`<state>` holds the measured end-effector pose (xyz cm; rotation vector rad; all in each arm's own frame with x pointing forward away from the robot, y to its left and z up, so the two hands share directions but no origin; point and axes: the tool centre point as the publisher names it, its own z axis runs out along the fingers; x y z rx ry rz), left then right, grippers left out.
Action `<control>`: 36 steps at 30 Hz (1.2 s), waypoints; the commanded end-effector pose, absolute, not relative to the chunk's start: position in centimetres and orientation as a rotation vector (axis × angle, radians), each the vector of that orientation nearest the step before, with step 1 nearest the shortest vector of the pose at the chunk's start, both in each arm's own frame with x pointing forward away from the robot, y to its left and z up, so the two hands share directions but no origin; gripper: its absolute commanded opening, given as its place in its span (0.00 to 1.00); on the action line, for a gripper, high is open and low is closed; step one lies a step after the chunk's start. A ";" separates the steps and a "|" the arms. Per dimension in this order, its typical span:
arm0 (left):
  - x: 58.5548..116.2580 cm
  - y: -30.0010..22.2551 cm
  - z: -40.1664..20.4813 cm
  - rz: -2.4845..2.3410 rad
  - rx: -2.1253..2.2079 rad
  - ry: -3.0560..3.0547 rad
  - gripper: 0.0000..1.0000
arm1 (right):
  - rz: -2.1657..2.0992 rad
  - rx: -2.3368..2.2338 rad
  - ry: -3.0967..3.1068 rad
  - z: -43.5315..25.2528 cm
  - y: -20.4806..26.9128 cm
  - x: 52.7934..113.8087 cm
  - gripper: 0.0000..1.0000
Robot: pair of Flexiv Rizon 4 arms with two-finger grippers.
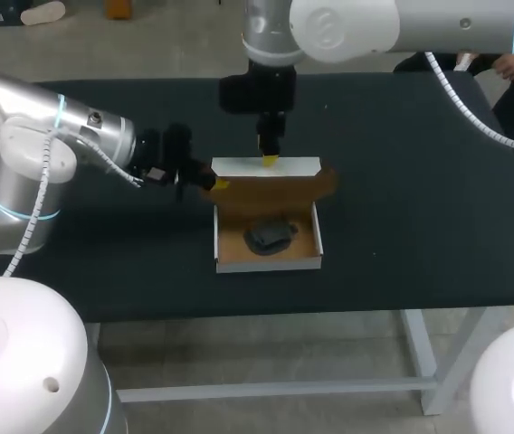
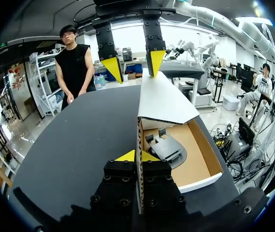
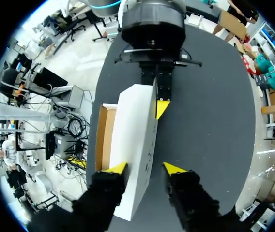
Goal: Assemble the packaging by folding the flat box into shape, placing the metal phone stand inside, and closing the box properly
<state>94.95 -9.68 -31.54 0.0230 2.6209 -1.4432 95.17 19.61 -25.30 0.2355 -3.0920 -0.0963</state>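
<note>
Pinches box (image 1: 269, 264) by its side flap (image 2: 139, 135) in narrow left end effector (image 2: 138, 156). Holds right end effector (image 2: 133, 65) wide astride raised white lid (image 2: 164, 99), one tip at its top edge. Shows metal phone stand (image 2: 166, 147) lying inside, mid-worktop (image 2: 79, 145).

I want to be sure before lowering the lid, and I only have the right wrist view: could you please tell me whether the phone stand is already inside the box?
Observer: Yes. In the head view, the phone stand lies on the floor of the open box.
Operator: Thank you. Is the left claw actually gripping anything?
Observer: Yes. In the left wrist view, the left claw is shut on a card edge of the box, with a yellow tip on each side.
</note>
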 end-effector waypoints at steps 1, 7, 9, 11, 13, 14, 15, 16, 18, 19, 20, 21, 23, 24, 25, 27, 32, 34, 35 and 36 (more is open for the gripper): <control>95.0 -9.8 -31.3 -1.446 0.026 2.622 0.00 | -0.088 0.242 -3.083 -25.9 20.1 95.5 0.49; 95.0 -9.8 -31.3 -1.446 0.026 2.622 0.00 | -0.084 0.251 -3.075 -26.2 20.4 95.5 0.49; 95.0 -9.8 -31.3 -1.446 0.026 2.622 0.00 | -0.083 0.252 -3.072 -26.3 20.4 95.5 0.49; 95.0 -9.8 -31.3 -1.446 0.026 2.622 0.00 | -0.082 0.253 -3.067 -26.5 20.4 95.6 0.49; 95.0 -9.8 -31.3 -1.446 0.026 2.622 0.00 | -0.081 0.252 -3.061 -26.7 20.4 95.6 0.49; 95.0 -9.8 -31.3 -1.446 0.026 2.622 0.00 | -0.080 0.251 -3.059 -26.7 20.4 95.7 0.49; 95.0 -9.8 -31.3 -1.446 0.026 2.622 0.00 | -0.080 0.251 -3.057 -26.8 20.4 95.7 0.48; 95.0 -9.8 -31.3 -1.446 0.026 2.622 0.00 | -0.078 0.250 -3.054 -26.9 20.4 95.7 0.48; 95.0 -9.8 -31.3 -1.446 0.026 2.622 0.00 | -0.077 0.248 -3.051 -27.0 20.4 95.8 0.47; 95.0 -9.8 -31.3 -1.446 0.026 2.622 0.00 | -0.076 0.247 -3.049 -27.1 20.4 95.9 0.47; 95.0 -9.8 -31.3 -1.446 0.026 2.622 0.00 | -0.076 0.246 -3.048 -27.1 20.3 95.9 0.47; 95.0 -9.8 -31.3 -1.446 0.026 2.622 0.00 | -0.075 0.246 -3.046 -27.2 20.3 95.9 0.46; 95.0 -9.8 -31.3 -1.446 0.026 2.622 0.00 | -0.074 0.246 -3.045 -27.2 20.4 95.9 0.40; 95.0 -9.8 -31.3 -1.446 0.026 2.622 0.00 | -0.071 0.246 -3.044 -27.2 20.4 95.9 0.37; 95.0 -9.8 -31.3 -1.446 0.026 2.622 0.00 | -0.069 0.246 -3.045 -27.2 20.4 95.9 0.33; 95.0 -9.8 -31.3 -1.446 0.026 2.622 0.00 | -0.067 0.247 -3.047 -27.2 20.4 95.9 0.24; 95.0 -9.8 -31.3 -1.446 0.026 2.622 0.00 | -0.056 0.247 -3.059 -26.9 20.5 95.8 0.33; 95.0 -9.8 -31.3 -1.446 0.026 2.622 0.00 | -0.054 0.250 -3.060 -26.9 20.5 95.8 0.38; 95.0 -9.8 -31.3 -1.446 0.026 2.622 0.00 | -0.054 0.251 -3.060 -26.9 20.5 95.8 0.39; 95.0 -9.8 -31.3 -1.446 0.026 2.622 0.00 | -0.053 0.251 -3.060 -26.9 20.5 95.8 0.41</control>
